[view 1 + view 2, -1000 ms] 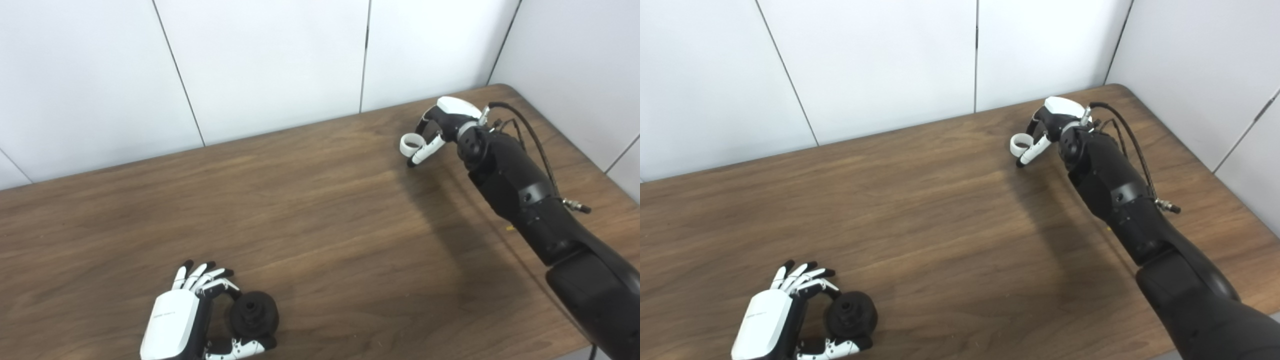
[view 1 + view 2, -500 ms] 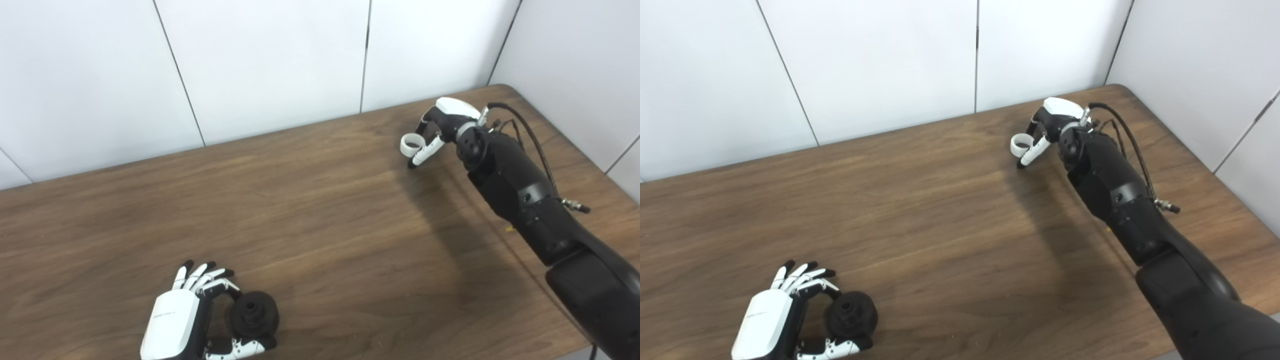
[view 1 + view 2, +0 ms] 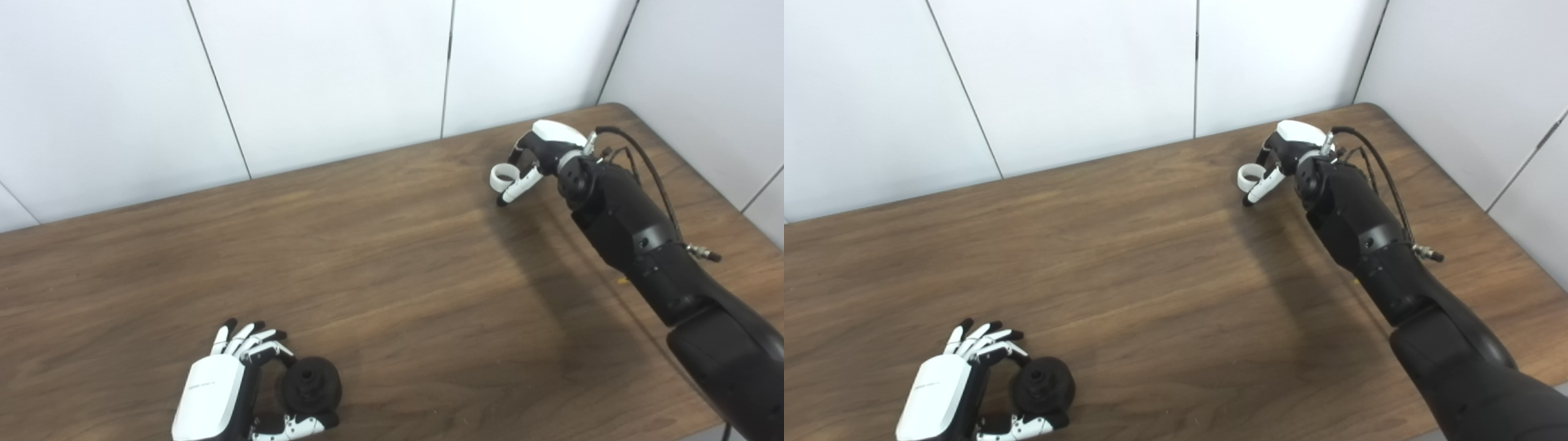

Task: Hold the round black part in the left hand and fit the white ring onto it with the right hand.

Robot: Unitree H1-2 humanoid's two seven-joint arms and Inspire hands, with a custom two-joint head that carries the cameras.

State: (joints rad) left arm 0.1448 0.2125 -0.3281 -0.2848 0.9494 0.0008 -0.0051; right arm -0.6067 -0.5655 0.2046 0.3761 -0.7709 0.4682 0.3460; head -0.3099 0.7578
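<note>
Round part [image 3: 311, 384] near left on table [image 3: 392, 275]; ring [image 3: 502, 177] far right.

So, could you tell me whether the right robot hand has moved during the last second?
No: the right robot hand with the white ring has stayed where it was.

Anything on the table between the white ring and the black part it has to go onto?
Nothing visible. The white ring is at the right robot hand near the far right of the table; the round black part sits in the left robot hand at the near left. Only bare wood lies between them.
</note>
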